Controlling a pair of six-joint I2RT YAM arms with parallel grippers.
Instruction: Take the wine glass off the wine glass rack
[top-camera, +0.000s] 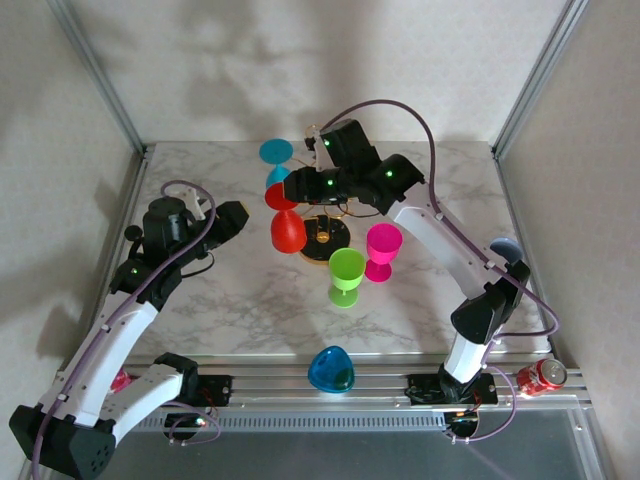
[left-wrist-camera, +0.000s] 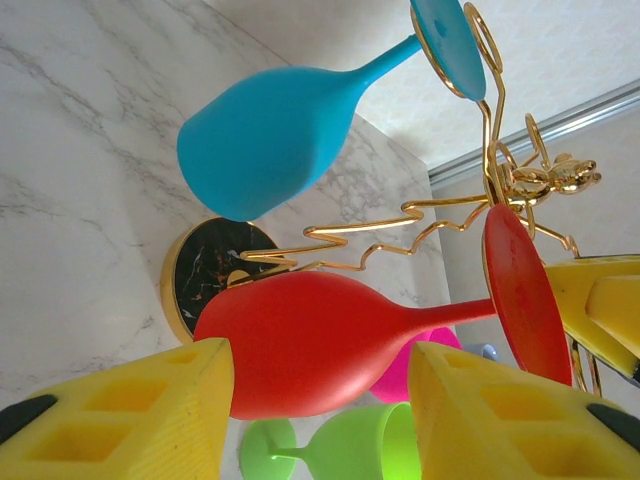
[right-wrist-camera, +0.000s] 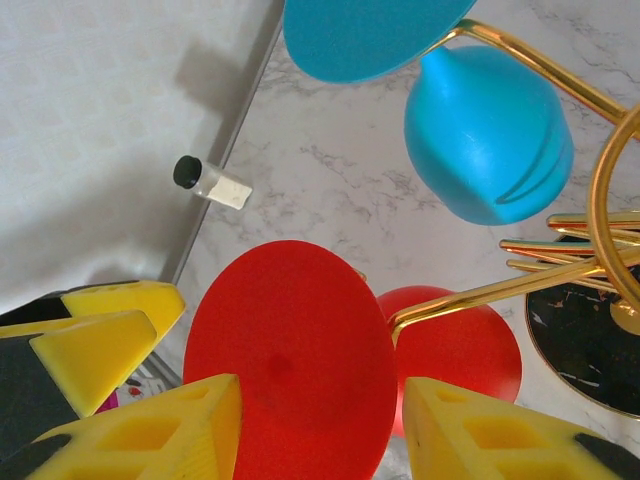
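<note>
Plainly, the red wine glass (left-wrist-camera: 320, 340) hangs upside down on the wine glass rack (left-wrist-camera: 535, 180), its foot caught in a gold loop and its bowl near the rack's black base, next to a blue wine glass (left-wrist-camera: 270, 140) hung the same way. The right gripper (right-wrist-camera: 320, 415) reaches over the rack with its yellow fingers on either side of the red foot, close to its rim; whether they pinch it I cannot tell. The left gripper (left-wrist-camera: 320, 385) sits level with the red bowl, jaws spread and, seen from above, a little short of it.
</note>
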